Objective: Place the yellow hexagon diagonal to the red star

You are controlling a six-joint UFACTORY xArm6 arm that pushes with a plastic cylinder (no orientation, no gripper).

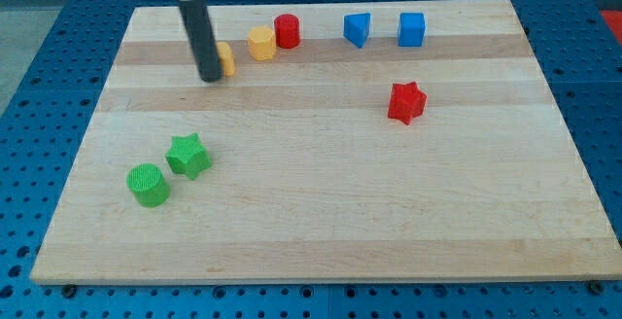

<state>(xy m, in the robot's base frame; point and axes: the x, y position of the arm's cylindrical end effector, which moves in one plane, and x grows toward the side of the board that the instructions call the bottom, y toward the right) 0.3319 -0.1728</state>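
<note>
Right, my tip [210, 78] has no claw, touches a half-hidden yellow block [225, 58]; yellow hexagon [260, 43] just up-right, red star [407, 102] far right.

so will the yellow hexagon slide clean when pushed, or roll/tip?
The yellow hexagon sits low and flat, so it probably slides rather than tips. Its flat sides mean an off-centre push likely spins it. The red cylinder sits right beside it and may get dragged along. My tip is at the other yellow block.
</note>
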